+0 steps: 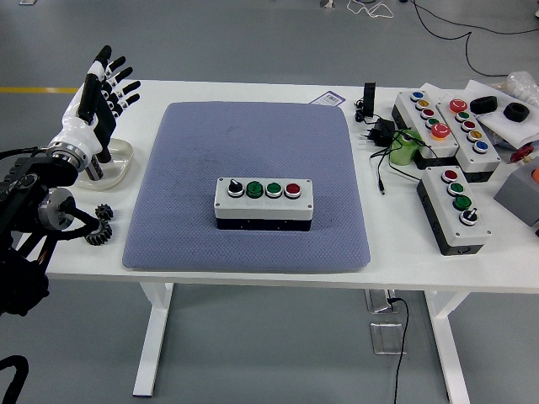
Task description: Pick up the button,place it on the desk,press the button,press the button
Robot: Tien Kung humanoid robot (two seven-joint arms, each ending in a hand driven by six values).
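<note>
A grey button box (264, 202) with a black knob, two green buttons and a red button lies in the middle of the blue-grey mat (253, 135) on the white table. My left hand (98, 88) is raised at the far left of the table, well left of the mat, its fingers spread and holding nothing. The right arm is out of view.
A clear dish (120, 162) and two black gears (101, 225) lie under and beside my left arm. Several more button boxes (455, 208) stand at the right, with a black adapter and cable (379, 133), a green object (404, 150) and a white tray (505, 114).
</note>
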